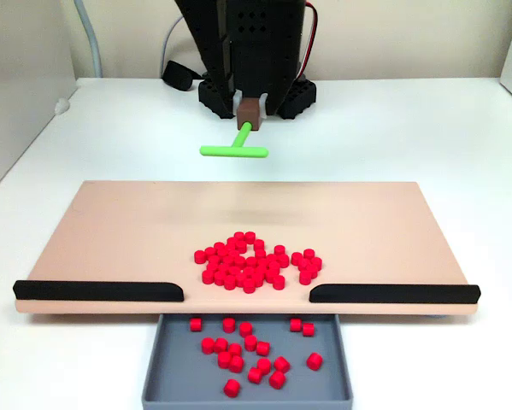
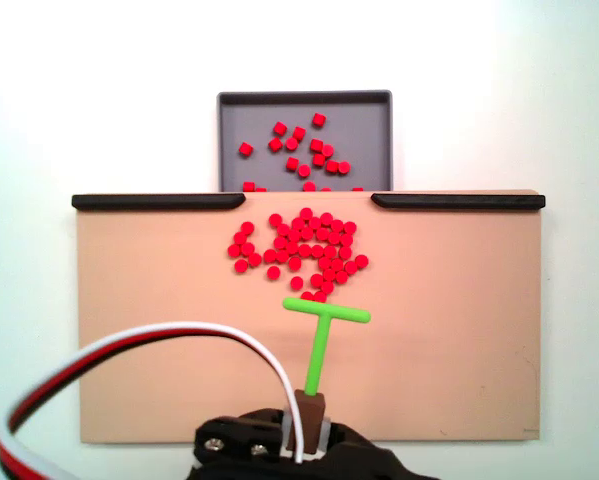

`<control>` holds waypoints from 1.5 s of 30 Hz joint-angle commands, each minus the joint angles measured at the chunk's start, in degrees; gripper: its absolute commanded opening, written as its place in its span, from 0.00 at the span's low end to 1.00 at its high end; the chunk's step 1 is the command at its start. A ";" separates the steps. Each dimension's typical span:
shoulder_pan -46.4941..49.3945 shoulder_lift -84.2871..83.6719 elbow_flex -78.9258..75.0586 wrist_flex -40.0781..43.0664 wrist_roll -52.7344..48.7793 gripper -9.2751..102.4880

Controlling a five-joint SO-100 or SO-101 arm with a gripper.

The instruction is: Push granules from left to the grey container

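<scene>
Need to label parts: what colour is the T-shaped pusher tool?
Bright green T-shaped pusher, clearest in this fixed view from above.

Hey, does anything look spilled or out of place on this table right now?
Nothing stands out. The granules lie on the tan board or inside the grey container; none on the white table. The green T-shaped pusher looks intact.

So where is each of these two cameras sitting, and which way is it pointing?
A fixed view: low in front of the table, facing the arm's black base across the grey container, granules and tan board; the end effector holds a green T-shaped pusher.
A fixed view: above, behind the arm, looking down; the end effector and cables show at the bottom.
Both share board, granules, container, pusher.
</scene>
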 commanded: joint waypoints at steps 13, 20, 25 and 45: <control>-15.56 0.53 -1.23 0.09 31.73 0.08; -16.61 1.32 -1.32 0.09 44.03 0.08; -16.96 -0.62 -1.32 0.09 54.14 0.08; -21.71 -17.49 -20.30 0.09 78.93 0.08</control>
